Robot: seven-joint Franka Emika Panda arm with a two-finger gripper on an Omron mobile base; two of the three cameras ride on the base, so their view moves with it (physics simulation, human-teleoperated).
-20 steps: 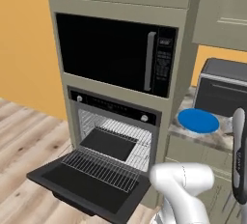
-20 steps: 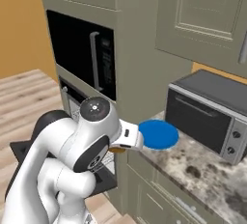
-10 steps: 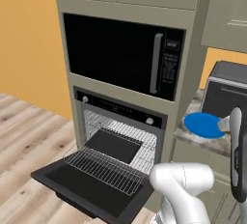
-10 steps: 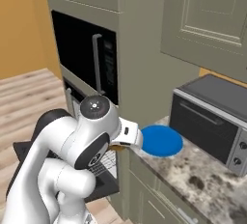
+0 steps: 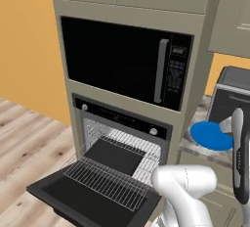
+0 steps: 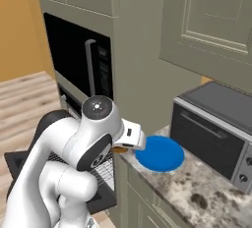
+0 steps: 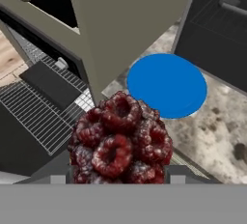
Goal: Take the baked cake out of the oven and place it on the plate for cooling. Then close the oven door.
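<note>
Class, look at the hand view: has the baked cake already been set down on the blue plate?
No: the baked cake sits low between the gripper tips, while the plate lies bare on the counter beyond it.

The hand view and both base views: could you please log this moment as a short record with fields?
cake: dark red lump held in the gripper, short of the plate
plate: blue, bare, on the speckled counter
oven door: folded down, open
oven rack: pulled out over the door
toaster oven: behind the plate, shut
</note>
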